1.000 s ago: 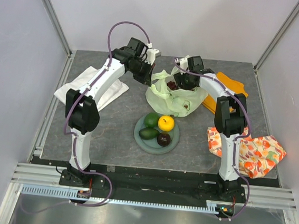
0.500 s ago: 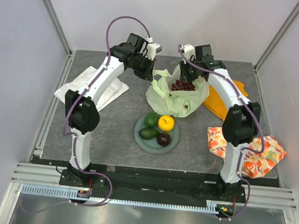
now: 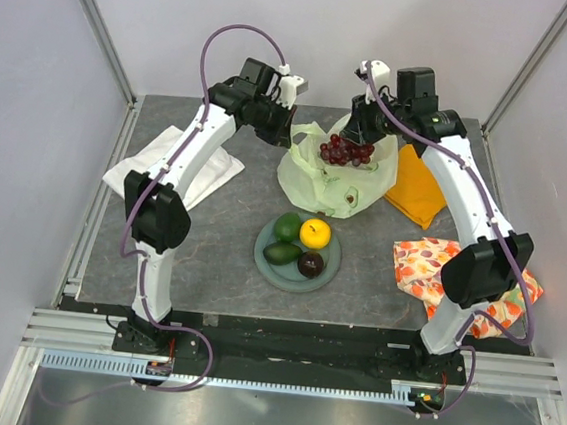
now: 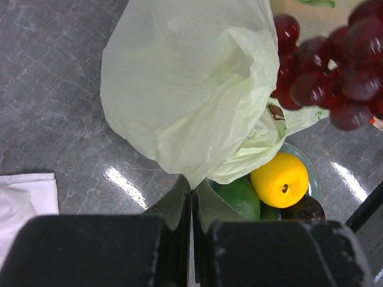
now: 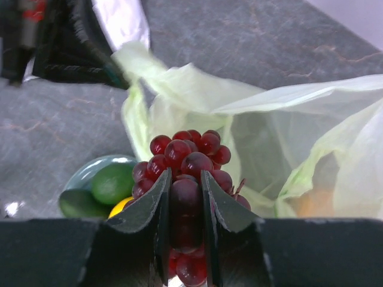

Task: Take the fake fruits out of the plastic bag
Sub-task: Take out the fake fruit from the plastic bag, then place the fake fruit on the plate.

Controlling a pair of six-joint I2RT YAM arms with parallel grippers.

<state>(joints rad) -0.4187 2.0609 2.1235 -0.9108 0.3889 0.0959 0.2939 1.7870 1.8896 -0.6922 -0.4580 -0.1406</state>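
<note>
Grape bunch out above the bag, both tools gripping.

My right tool [image 5: 185, 197] is clamped on the dark-red grape bunch [image 3: 347, 151]. The bunch hangs over the open mouth of the plastic bag [image 3: 321, 186], which lies near the middle of the table's [image 3: 209, 256] far edge. My left tool [image 4: 191, 200] is closed, pinching the bag's rim on its left side. Toward the near edge, the plate [image 3: 262, 254] carries two green fruits [image 3: 285, 227], a yellow citrus [image 3: 315, 234] and a maroon fruit [image 3: 311, 264].
</note>
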